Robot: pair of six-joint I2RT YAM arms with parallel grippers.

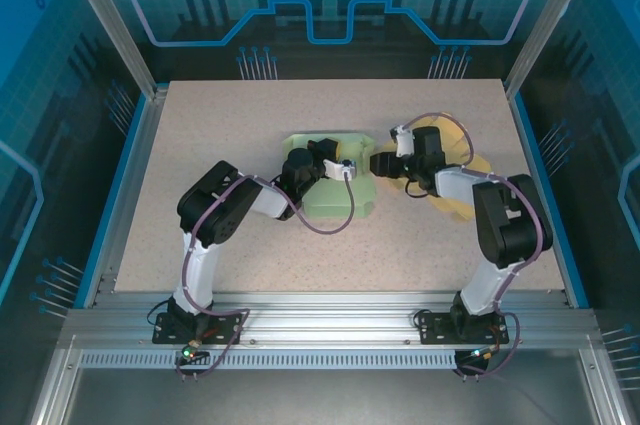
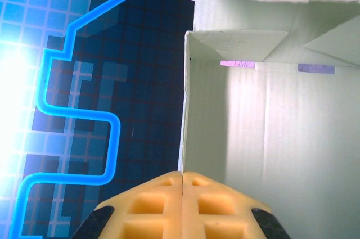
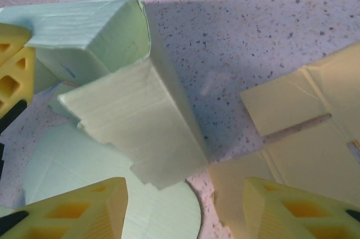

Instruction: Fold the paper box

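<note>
Where blue panels (image 1: 330, 0) glow, speckled table (image 1: 240, 125) bears box (image 1: 332, 202).

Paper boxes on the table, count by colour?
green paper box: 1
yellow paper box: 1
total: 2

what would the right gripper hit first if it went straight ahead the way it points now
Probably the raised flap of the pale green cardboard box, directly ahead of the open right gripper, though depth is unclear.
</note>
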